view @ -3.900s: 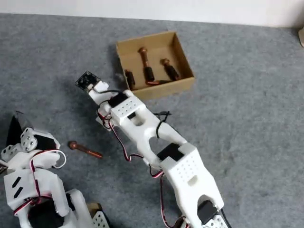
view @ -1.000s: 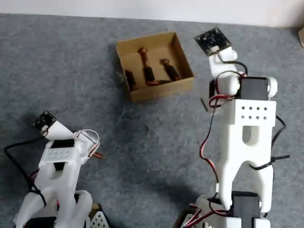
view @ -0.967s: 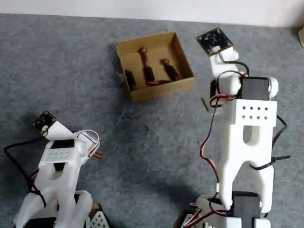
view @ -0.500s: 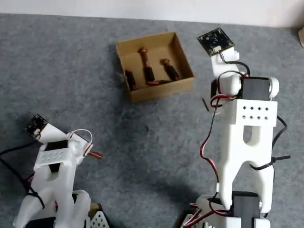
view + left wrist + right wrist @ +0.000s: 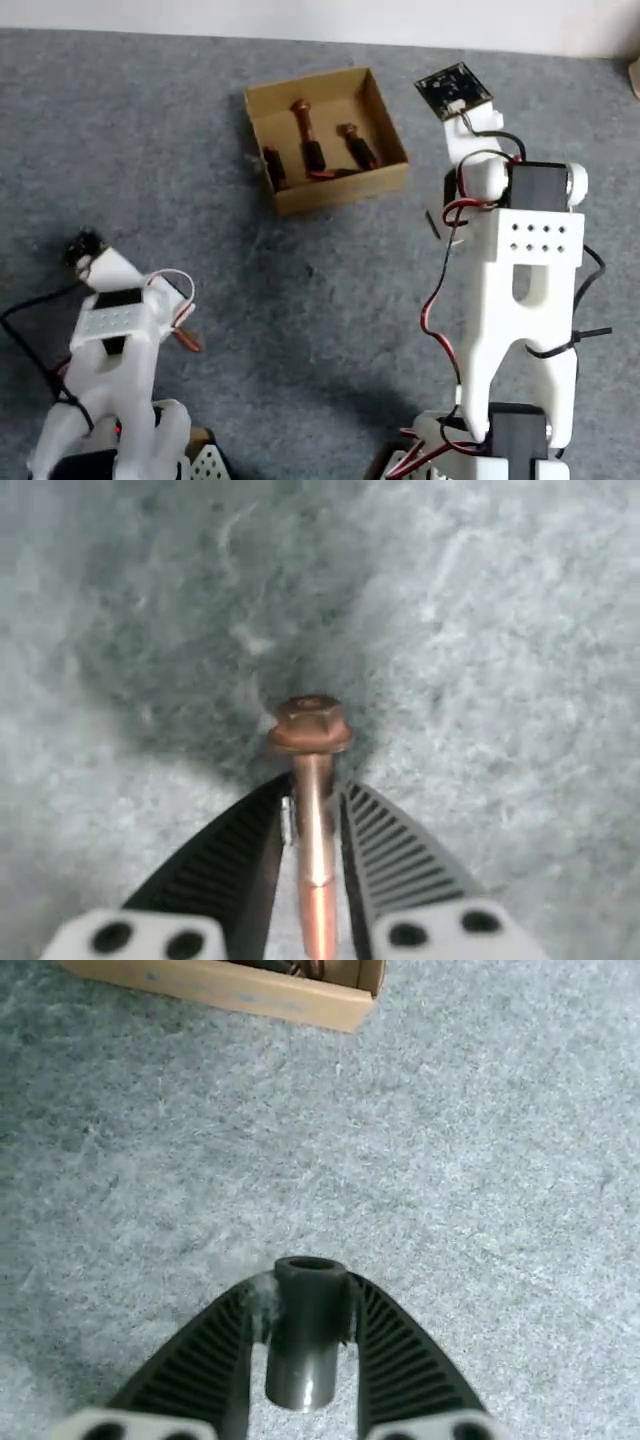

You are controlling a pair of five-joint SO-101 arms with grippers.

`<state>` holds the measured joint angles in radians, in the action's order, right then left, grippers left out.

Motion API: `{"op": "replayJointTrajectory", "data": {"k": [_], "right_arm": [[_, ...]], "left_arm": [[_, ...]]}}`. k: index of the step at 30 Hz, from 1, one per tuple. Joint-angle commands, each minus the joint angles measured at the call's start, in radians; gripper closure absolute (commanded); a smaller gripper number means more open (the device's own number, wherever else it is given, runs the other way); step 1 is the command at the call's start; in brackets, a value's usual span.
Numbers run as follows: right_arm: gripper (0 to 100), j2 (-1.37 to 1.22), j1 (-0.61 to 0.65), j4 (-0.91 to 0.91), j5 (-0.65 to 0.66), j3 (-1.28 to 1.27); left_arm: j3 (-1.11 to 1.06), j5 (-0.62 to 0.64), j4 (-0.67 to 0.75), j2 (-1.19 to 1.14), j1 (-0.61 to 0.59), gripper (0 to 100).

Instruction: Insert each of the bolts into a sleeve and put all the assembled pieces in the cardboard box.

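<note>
A nubby grey felt mat [image 5: 300, 290] covers the table, with a strip of pale wall [image 5: 300, 12] along the top of the frame. At upper centre sits the open cardboard box [image 5: 335, 188], its square walls plain brown, with several coppery assembled pieces [image 5: 312, 150] lying inside. At lower left, the left gripper [image 5: 315, 788] clamps a smooth copper bolt [image 5: 310, 730] by its shank, hex head outward. To the right of the box, the right gripper [image 5: 305, 1290] pinches a dark, hollow cylindrical sleeve [image 5: 305, 1345] between ribbed black fingers [image 5: 400, 1350].
</note>
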<state>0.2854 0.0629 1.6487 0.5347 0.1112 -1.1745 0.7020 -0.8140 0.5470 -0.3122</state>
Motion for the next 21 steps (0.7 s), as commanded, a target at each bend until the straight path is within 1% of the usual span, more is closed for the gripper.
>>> {"op": "replayJointTrajectory", "data": {"k": [1,3,4,7,8,10,13,17,19,21], "right_arm": [[99.3,0.082,-0.010,-0.001,0.008,0.013],[99.3,0.133,-0.004,-0.004,0.008,0.013],[99.3,0.162,0.008,-0.004,0.008,0.013],[99.3,0.262,0.065,-0.004,0.006,0.007],[99.3,0.298,0.090,-0.001,0.000,0.002],[99.3,0.366,0.131,-0.004,-0.055,-0.030],[99.3,0.484,0.193,-0.039,-0.106,-0.107],[99.3,0.670,0.298,-0.128,-0.114,-0.283],[99.3,0.779,0.357,-0.194,-0.137,-0.415],[99.3,0.911,0.398,-0.272,-0.157,-0.567]], "left_arm": [[0.260,-0.167,-0.209,0.012,0.045,99],[0.435,-0.264,-0.325,0.012,0.074,99],[0.535,-0.293,-0.385,0.012,0.091,99],[0.865,-0.327,-0.560,0.012,0.139,99],[0.972,-0.345,-0.603,0.012,0.153,99],[1.167,-0.393,-0.667,0.012,0.180,99],[1.414,-0.446,-0.740,0.012,0.220,99],[1.632,-0.466,-0.861,0.012,0.229,99],[1.693,-0.468,-0.927,0.013,0.225,99],[1.725,-0.468,-0.947,0.053,0.225,100]]}}
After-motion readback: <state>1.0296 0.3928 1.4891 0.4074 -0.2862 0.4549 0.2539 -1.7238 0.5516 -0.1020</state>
